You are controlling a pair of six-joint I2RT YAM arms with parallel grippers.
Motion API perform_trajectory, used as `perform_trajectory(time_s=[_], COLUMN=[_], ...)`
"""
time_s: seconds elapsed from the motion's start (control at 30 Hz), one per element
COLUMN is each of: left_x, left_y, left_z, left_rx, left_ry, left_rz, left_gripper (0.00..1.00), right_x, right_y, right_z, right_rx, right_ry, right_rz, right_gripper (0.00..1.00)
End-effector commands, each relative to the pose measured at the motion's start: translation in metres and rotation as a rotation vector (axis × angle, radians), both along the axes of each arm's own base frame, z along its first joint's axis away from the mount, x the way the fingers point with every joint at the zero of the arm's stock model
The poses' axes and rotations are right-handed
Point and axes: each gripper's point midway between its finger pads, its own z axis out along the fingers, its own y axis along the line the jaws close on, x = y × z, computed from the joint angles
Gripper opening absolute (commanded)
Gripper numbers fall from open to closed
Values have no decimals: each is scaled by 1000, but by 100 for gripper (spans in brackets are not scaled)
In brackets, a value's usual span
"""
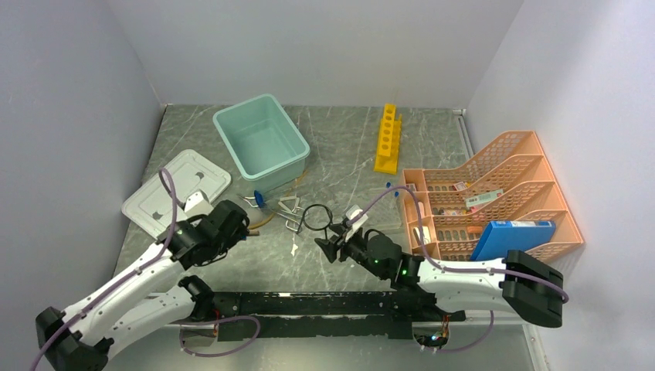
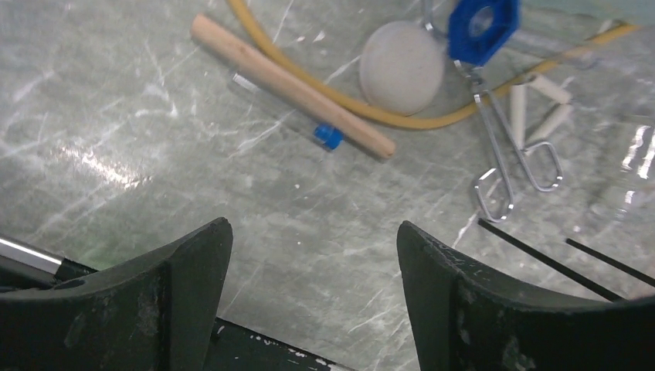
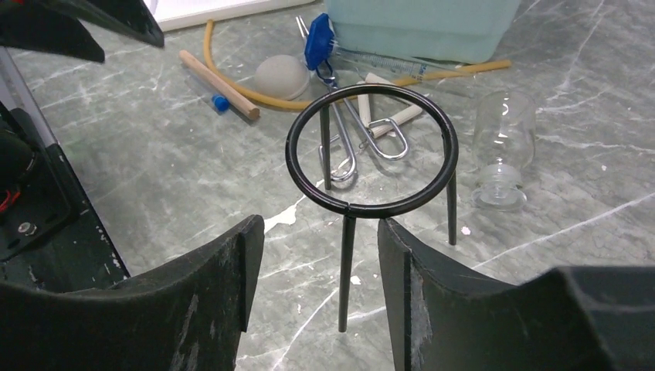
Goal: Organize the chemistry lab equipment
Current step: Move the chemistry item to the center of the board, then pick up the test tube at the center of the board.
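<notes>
Left gripper (image 2: 313, 232): jaws spread wide with nothing between them, low over bare tabletop.
Wooden stick (image 2: 290, 86): lies flat just beyond that claw, with a blue-capped tube (image 2: 330, 137) alongside it and the tan hose (image 2: 371, 114) curving behind.
Silver clips (image 2: 514, 158): flat on the table, right of the stick.
Ring stand (image 3: 346, 270): upright on its legs, next to the clips.
Right gripper (image 3: 320, 232): jaws wide; the stand's near leg sits in the gap, not clamped.
Yellow rack (image 1: 388, 137): far side of the table, well apart from the rest, near the orange organiser (image 1: 494, 201).
</notes>
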Motion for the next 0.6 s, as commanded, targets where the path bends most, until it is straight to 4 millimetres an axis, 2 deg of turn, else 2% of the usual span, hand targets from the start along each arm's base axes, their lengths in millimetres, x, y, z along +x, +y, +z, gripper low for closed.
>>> perform_trajectory(time_s=[0.0, 0.3, 0.57], left_x=[-5, -3, 16], left_y=[-6, -12, -7], left_z=[-22, -45, -55], left_rx=[-61, -85, -87], left_ry=[63, 105, 131], left_rz=[91, 142, 168], left_gripper=[81, 76, 68], right_x=[-1, -9, -15], right_y=[1, 3, 0], right_z=[17, 48, 72], right_rx=[31, 99, 126], right_ry=[-2, -12, -40], right_rz=[5, 52, 82], right_gripper=[60, 62, 63])
